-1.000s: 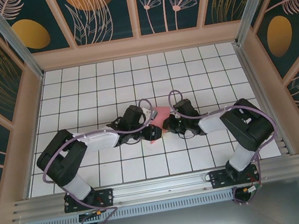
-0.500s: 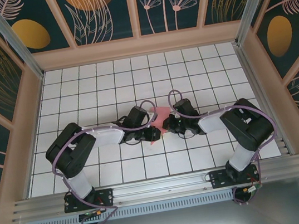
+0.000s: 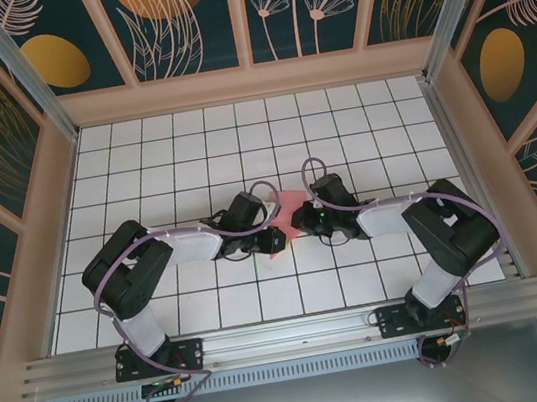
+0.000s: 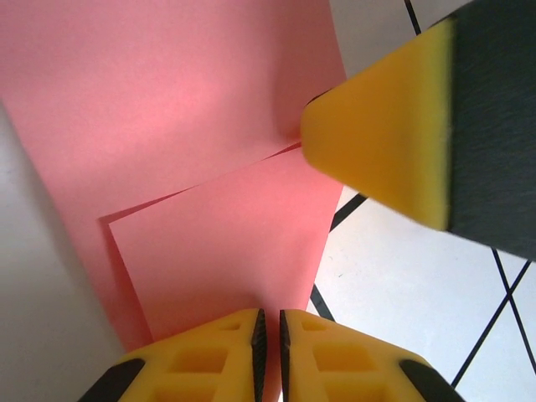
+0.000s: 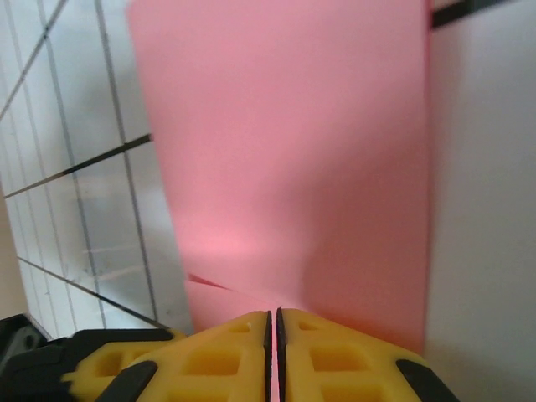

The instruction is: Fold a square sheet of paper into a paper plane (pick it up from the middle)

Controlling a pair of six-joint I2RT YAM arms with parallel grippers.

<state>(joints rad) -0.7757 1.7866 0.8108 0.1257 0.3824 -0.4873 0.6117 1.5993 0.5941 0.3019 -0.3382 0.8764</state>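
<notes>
At desk centre: pink sheet, lying under left end effector and right end effector alike. One flap folded over so far. No pointed nose or wings yet; most folding judged left.

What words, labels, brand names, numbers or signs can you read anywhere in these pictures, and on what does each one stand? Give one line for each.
No text can be read anywhere.
On the thin pink sheet of paper: nothing, it is plain.
On the white tiled table top: black grid lines alone.
On the dark painted wall panels: flower and leaf drawings, no letters.
On the yellow foam fingers: no marks.
</notes>
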